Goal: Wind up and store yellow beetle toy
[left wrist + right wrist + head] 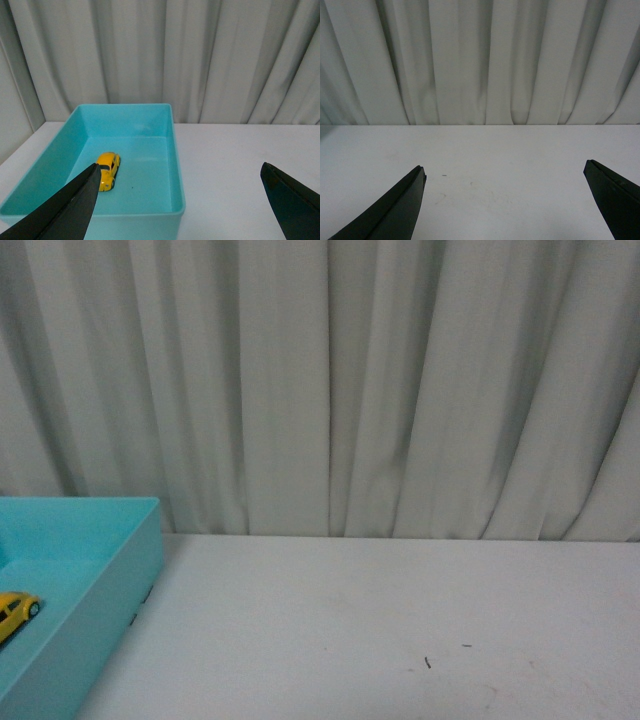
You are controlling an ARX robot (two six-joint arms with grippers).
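The yellow beetle toy [108, 170] rests on the floor of a turquoise open box [177, 165], wheels down. In the front view the yellow beetle toy [14, 612] shows partly at the left edge, inside the same turquoise box [118, 575]. My left gripper [180, 170] hangs open in front of the box, above its near right corner, holding nothing; one dark finger covers part of the toy. My right gripper [505, 170] stands open over bare white tabletop with nothing between its fingers. Neither arm shows in the front view.
The white table [380, 620] carries faint scuff marks and a small dark speck [427, 662]. Pale pleated curtains [330, 380] close off the far edge of the table.
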